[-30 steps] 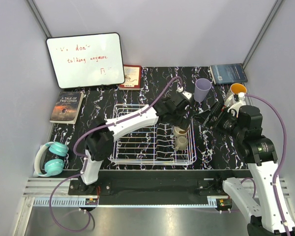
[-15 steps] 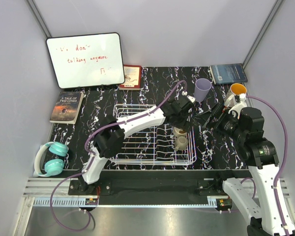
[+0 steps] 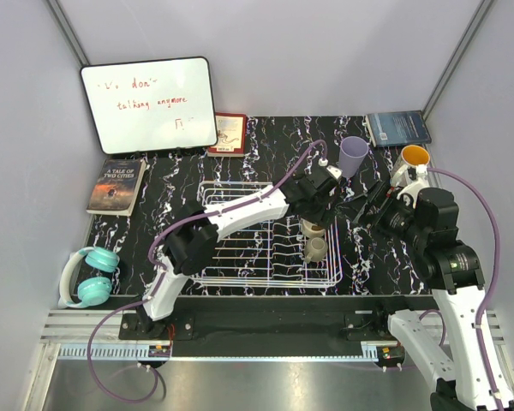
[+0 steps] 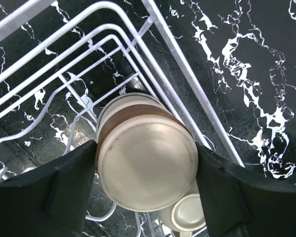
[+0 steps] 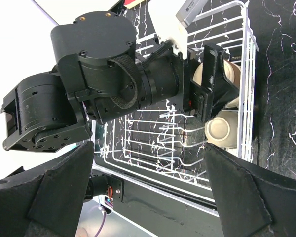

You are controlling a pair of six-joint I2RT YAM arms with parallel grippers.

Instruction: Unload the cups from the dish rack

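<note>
At the right end of the dish rack (image 3: 240,248), a cream and tan cup (image 4: 147,163) stands mouth down, probably for draining. So the left gripper (image 4: 147,148) is set over it from above, one finger (image 4: 64,187) at each side. If they press it, I cannot tell. Beside the rack's right edge, the right gripper (image 5: 148,148) hangs wide open and empty.

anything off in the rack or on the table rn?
Nothing stands out. The brown-banded cup and the small cream cup sit upside down at the dish rack's right end, with the left gripper straddling the banded one. The lavender cup stands upright on the table. No spill visible.
</note>
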